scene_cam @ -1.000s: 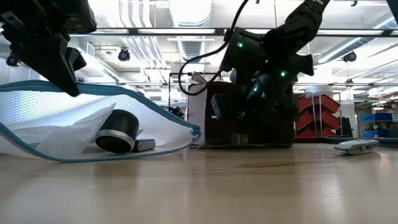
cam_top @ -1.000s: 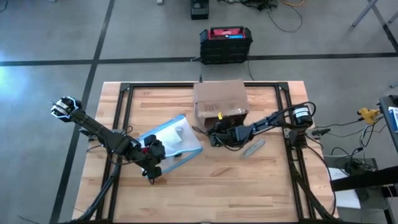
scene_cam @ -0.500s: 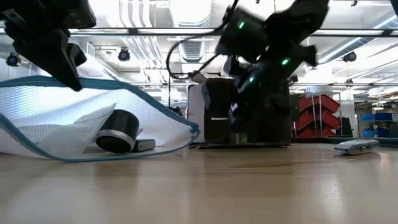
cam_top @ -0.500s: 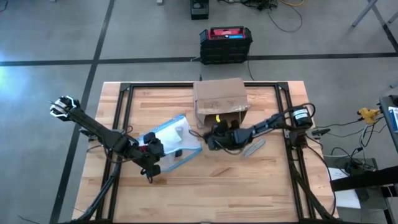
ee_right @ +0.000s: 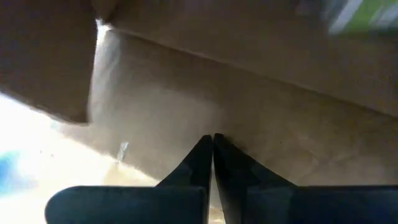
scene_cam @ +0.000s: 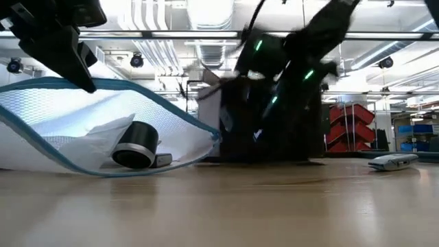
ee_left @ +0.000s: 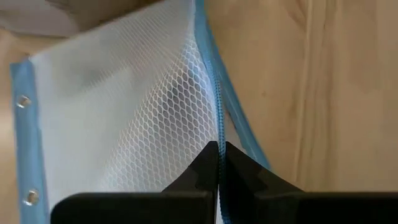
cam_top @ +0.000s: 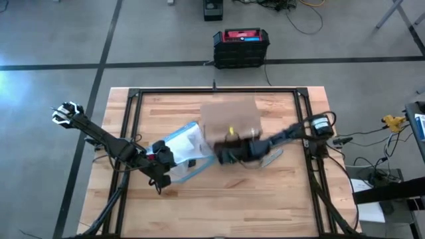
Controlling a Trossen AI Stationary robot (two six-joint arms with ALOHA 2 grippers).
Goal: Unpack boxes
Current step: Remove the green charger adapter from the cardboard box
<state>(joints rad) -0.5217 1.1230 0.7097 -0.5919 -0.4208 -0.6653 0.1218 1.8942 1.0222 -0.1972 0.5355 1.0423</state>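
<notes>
Touching box (cam_top: 229, 117) at its front edge, right end effector (cam_top: 224, 157) w/ fingers pressed together, nothing visibly held.

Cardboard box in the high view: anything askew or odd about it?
Yes. The cardboard box sits skewed to the table's edges and looks motion-blurred, with the shut right gripper at its near side. The left gripper pinches the mesh pouch, lifting its edge.

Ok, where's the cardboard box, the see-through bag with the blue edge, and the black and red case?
cardboard box (cam_top: 229, 115), high view, on its brown top.
bag (cam_top: 180, 144), high view, on its clear mesh middle.
black and red case (cam_top: 241, 35), high view, on its red lid, on the floor beyond the table.
</notes>
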